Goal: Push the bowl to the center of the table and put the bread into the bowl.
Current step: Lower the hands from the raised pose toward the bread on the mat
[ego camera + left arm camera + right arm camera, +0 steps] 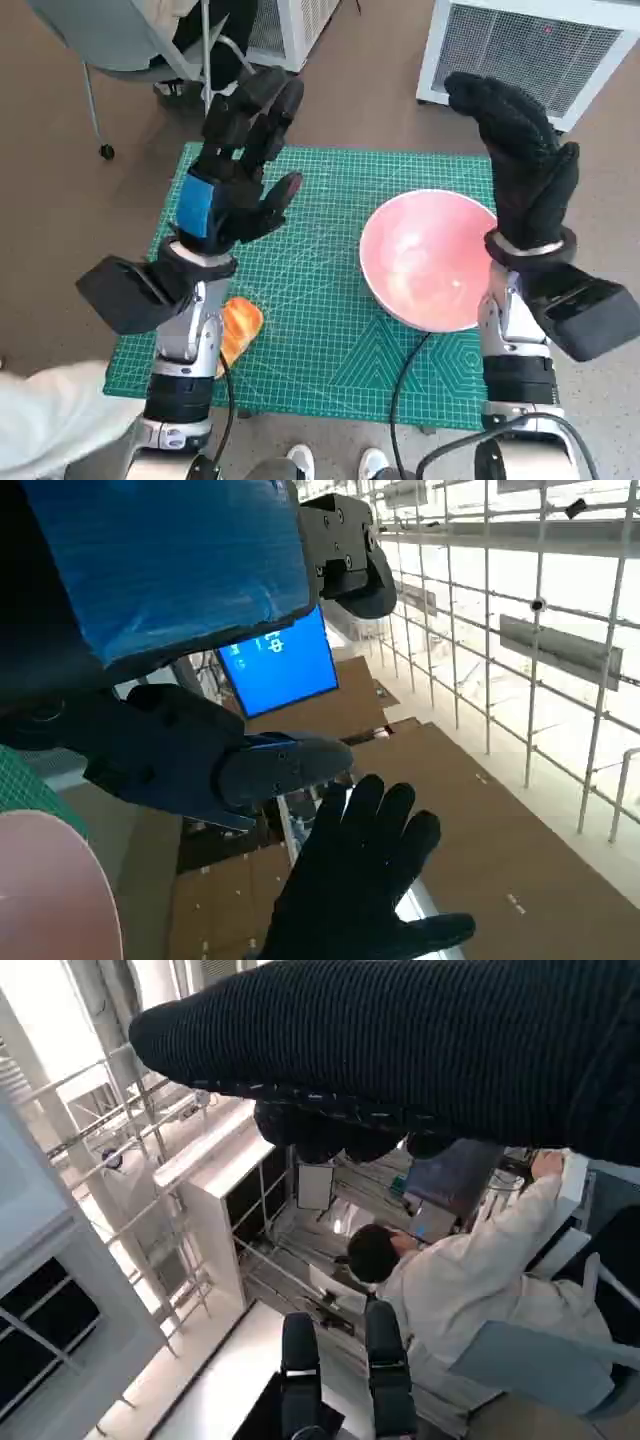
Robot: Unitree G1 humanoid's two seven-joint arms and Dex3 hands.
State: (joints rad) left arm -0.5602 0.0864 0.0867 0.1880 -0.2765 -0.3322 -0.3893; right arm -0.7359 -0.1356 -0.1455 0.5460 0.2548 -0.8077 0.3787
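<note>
At the far left, near the desk's front edge, the bread (240, 328) lies on the green cutting mat (320, 330), half hidden behind the robot's left forearm. Nothing touches it, and it sits well apart from the bowl, so that half of the job looks untouched.

Above and a little beyond it, the left hand (240, 165) is raised off the desk (330, 412), blue tape facing up, its fingers spread and holding nothing. In the left wrist view its dark fingers (285, 765) point out into the room rather than down at the mat, which suggests it is simply parked up out of the way.

Further right sits the pink bowl (425, 258), upright and empty, on the right side of the mat and near its right edge rather than in the middle. By my judgement it needs a push leftward to reach the center.

At the far right, the gloved right hand (520, 160) is raised upright, well above the bowl's rim, fingers extended and loosely apart, gripping nothing. The glove does not touch the rim. It would have to come down on the bowl's outer side before shoving it inward. A person in a pale top shows in the right wrist view.
</note>
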